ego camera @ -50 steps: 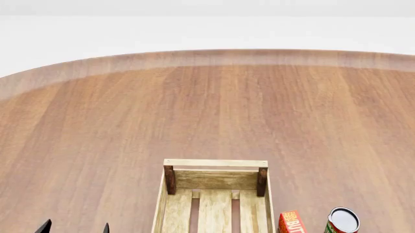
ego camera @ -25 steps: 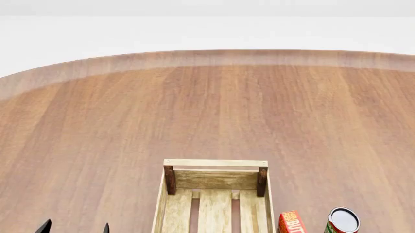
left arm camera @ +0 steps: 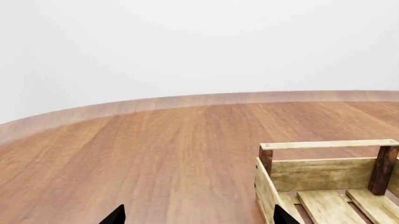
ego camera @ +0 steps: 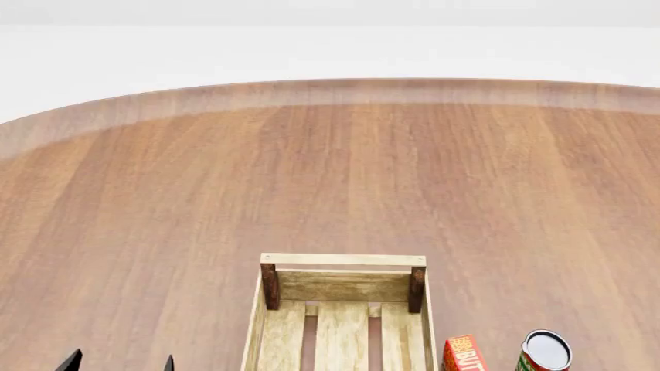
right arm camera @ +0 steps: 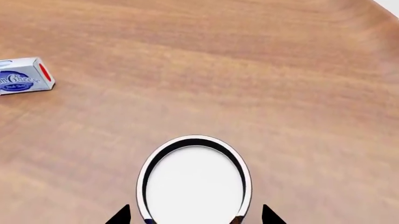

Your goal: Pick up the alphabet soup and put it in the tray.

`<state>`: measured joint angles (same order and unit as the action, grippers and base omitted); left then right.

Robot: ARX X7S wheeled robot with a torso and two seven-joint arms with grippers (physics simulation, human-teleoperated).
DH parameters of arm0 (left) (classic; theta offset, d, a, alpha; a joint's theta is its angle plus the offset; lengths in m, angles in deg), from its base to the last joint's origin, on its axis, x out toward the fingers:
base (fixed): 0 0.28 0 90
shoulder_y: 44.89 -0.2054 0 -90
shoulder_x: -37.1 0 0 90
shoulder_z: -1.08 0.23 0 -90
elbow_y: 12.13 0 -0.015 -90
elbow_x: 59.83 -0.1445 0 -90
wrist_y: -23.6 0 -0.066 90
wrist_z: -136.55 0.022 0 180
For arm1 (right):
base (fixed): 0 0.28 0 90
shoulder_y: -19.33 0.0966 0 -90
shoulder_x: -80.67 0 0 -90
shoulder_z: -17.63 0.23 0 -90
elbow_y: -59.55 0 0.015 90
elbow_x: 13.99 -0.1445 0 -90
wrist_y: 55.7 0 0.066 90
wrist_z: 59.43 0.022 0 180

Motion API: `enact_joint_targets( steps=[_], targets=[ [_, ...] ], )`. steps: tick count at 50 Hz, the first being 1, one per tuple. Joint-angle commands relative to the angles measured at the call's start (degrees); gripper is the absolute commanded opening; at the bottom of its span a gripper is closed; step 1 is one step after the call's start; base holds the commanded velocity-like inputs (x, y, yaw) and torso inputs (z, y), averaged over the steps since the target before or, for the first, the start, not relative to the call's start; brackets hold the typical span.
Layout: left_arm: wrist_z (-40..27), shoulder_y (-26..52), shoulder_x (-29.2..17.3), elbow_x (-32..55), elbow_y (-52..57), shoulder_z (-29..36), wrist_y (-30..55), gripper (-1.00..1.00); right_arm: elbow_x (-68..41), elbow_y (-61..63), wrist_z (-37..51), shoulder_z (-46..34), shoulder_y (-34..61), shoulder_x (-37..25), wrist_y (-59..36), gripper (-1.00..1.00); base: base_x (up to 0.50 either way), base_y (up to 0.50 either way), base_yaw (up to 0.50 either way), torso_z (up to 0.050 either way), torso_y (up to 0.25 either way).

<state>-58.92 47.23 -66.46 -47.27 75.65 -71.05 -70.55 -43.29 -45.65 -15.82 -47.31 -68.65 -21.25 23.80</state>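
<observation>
the tray stands on the wooden table at the 6 o'clock edge of the head view, its near part cut off. just at its 3 o'clock side stands a red box, and next to that a can with a red and green label.

the left end effector shows only two dark fingertips at about 7 o'clock, set apart with bare table between them; it holds nothing.

in the right wrist view a can with a white top stands upright between the two tips of the right end effector, which are spread wide on both sides of it. if they touch it, i cannot tell. its label is hidden, so i cannot say if it is the alphabet soup. a small blue and white box lies well apart.
</observation>
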Motion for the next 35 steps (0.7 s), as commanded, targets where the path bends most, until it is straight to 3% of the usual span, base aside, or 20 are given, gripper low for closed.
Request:
enact_joint_targets(
  steps=[1,13,14,35],
  targets=[
    [-0.2,0.1,-0.2,0.2,0.0,0.3,-0.1,1.0,-0.5,-1.1,-0.2,-0.2,0.6,-0.3,-0.4,1.0,0.0,0.0,0.0,0.0,0.0],
    [-0.5,0.0,-0.4,0.4,0.3,0.5,0.0,1.0,0.2,-1.6,0.3,-0.7,0.6,-0.4,-0.2,1.0,0.0,0.0,0.0,0.0,0.0],
    [-0.6,0.0,-0.5,0.5,0.3,0.5,0.0,1.0,1.1,-1.3,0.3,-1.5,0.6,-0.7,0.0,-1.0,0.0,0.0,0.0,0.0,0.0],
    [-0.8,0.3,-0.7,0.9,-0.1,0.9,-0.2,1.0,0.2,9.5,0.9,-2.7,-2.7,-0.7,-1.3,-1.0,0.0,0.0,0.0,0.0,0.0]
  ],
)
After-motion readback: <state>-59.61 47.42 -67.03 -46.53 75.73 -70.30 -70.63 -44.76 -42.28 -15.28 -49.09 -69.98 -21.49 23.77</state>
